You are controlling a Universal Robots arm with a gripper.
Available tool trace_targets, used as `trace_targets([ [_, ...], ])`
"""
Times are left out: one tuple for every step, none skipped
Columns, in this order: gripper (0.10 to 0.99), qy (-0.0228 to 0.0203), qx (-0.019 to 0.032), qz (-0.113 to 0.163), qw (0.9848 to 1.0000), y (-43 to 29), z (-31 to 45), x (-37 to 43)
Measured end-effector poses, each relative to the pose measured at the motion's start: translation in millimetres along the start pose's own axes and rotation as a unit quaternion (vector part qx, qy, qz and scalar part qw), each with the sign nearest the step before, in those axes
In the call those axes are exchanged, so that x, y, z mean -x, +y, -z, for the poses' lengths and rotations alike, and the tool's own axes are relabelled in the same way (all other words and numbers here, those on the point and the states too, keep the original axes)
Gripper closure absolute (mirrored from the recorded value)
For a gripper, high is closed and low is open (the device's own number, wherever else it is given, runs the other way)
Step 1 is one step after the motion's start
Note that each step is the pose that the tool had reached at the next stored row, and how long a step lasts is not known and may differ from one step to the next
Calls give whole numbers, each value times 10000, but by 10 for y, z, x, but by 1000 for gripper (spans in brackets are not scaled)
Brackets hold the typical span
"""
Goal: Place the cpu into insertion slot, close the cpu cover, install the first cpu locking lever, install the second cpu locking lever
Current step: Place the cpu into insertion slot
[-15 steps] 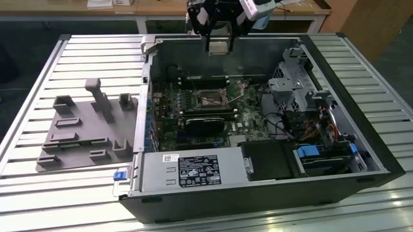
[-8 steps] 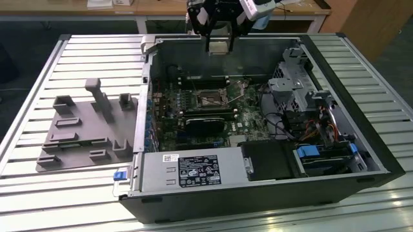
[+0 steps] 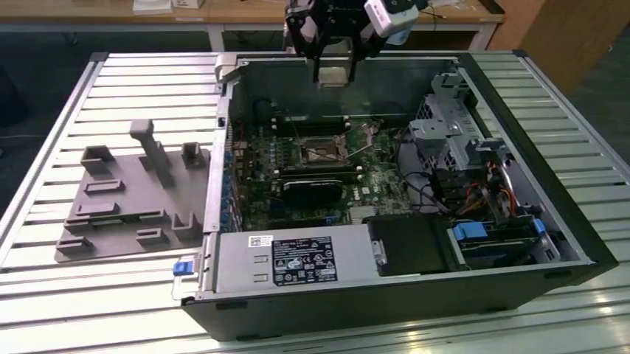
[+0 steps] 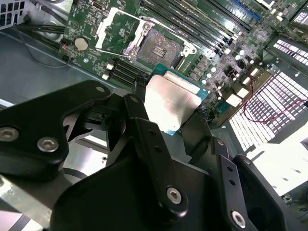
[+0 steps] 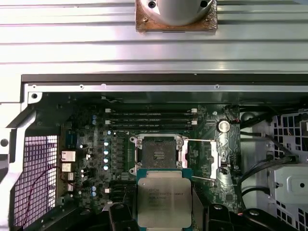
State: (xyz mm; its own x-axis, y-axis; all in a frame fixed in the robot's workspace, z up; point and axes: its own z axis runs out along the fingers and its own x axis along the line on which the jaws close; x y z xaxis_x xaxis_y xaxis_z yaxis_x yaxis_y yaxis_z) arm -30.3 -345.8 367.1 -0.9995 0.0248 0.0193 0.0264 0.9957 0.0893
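My gripper point(image 3: 333, 68) hangs over the far wall of the open computer case point(image 3: 551, 221), shut on the cpu point(image 3: 333, 74). In both wrist views the cpu point(image 5: 164, 198) point(image 4: 172, 100) is a silver-topped square chip with a green edge, clamped between black fingers point(image 5: 120, 219). It is held in the air, well above the motherboard. The insertion slot point(image 5: 159, 155) point(image 4: 157, 48) point(image 3: 321, 150) lies bare on the board, its dark contact field showing. The cpu cover point(image 5: 211, 161) point(image 4: 117, 28) is flipped open beside the slot. Thin locking levers point(image 5: 202, 140) stand loose along the cover.
A grey moulded fixture tray point(image 3: 128, 199) lies on the slatted table point(image 3: 59, 295) at the exterior view's left. Inside the case are a power supply point(image 3: 285, 258), a black fan block point(image 3: 315, 188), a drive cage point(image 3: 453, 133) with cables, and memory slots point(image 5: 151, 120).
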Motion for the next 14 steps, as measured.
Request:
trace_targets([
  [545,0,0,0,10000,-2,-18,0],
  [545,0,0,0,10000,-3,-38,1],
  [545,0,0,0,10000,-5,-55,1],
  [545,-1,0,0,10000,-7,-73,1],
  [545,-1,0,0,10000,-8,-91,2],
  [545,-2,0,1,10000,-10,-109,2],
  [545,-2,0,1,10000,-11,-127,3],
  [545,-2,0,0,10000,-13,-146,3],
  [545,-3,1,0,10000,-15,-164,3],
  [545,-2,0,0,10000,-16,-181,4],
  [545,-2,0,0,10000,-18,-199,4],
  [545,-2,0,0,10000,-20,-217,4],
  [545,-2,0,0,10000,-21,-236,4],
  [545,-2,0,0,10000,-23,-254,5],
])
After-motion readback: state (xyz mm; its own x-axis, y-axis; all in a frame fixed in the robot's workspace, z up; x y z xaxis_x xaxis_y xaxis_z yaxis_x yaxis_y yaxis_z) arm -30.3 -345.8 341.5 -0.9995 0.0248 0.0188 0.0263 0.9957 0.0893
